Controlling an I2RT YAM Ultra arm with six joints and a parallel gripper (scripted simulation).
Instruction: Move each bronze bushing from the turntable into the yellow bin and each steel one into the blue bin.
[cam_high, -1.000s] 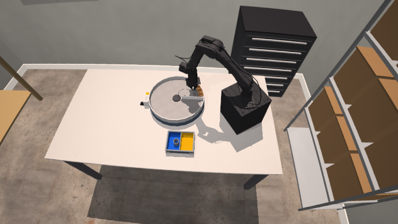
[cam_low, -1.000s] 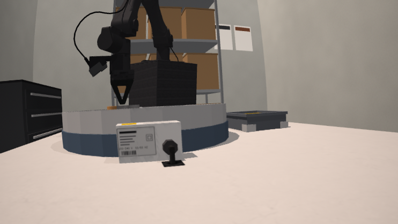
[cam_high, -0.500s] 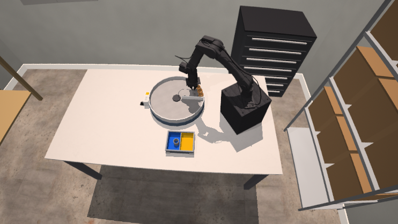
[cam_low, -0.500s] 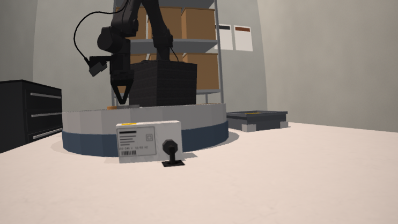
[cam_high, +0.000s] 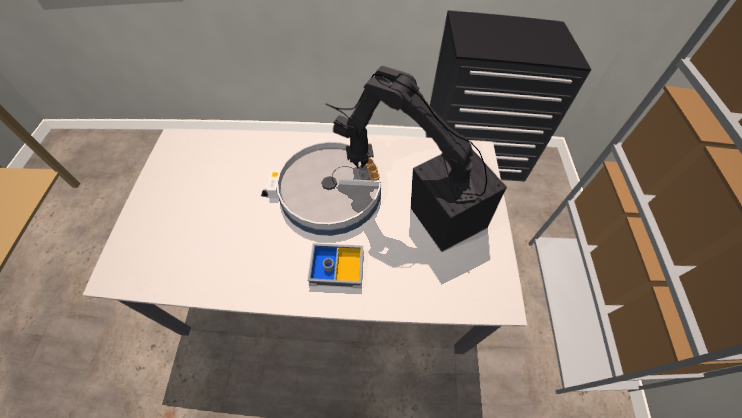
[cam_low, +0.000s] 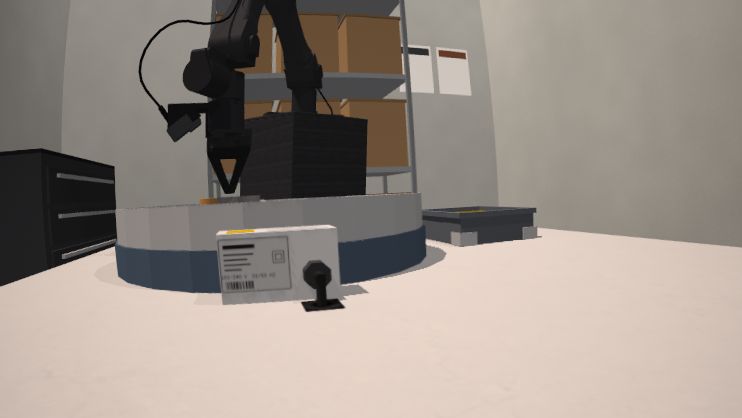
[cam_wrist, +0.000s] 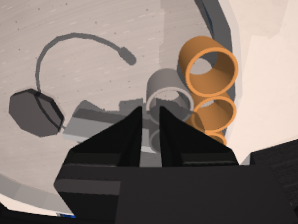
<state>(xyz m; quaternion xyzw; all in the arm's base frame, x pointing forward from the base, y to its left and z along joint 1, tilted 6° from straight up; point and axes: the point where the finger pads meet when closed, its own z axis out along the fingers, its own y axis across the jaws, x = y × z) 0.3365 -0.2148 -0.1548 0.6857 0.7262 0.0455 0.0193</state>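
Note:
A steel bushing (cam_wrist: 166, 79) stands on the grey turntable (cam_high: 311, 205) (cam_low: 311, 218) (cam_wrist: 100, 23), near its right rim. Bronze bushings (cam_high: 372, 169) (cam_wrist: 193, 52) stand in a row beside it against the rim; the second bronze one (cam_wrist: 214, 117) is closest to the steel one. My gripper (cam_high: 358, 165) (cam_low: 228, 189) (cam_wrist: 150, 113) hangs just above the steel bushing. Its fingers stand a narrow gap apart with nothing between them. Another steel bushing (cam_high: 328, 261) stands in the blue bin (cam_high: 317, 271). The yellow bin (cam_high: 348, 265) beside it holds nothing.
A grey guide bar (cam_high: 358, 182) runs from the dark hub (cam_high: 329, 182) (cam_wrist: 36, 112) to the rim. A white control box (cam_high: 271, 182) (cam_low: 259, 264) sits left of the turntable. The arm's black base (cam_high: 451, 202) and a drawer cabinet (cam_high: 508, 93) stand at the right.

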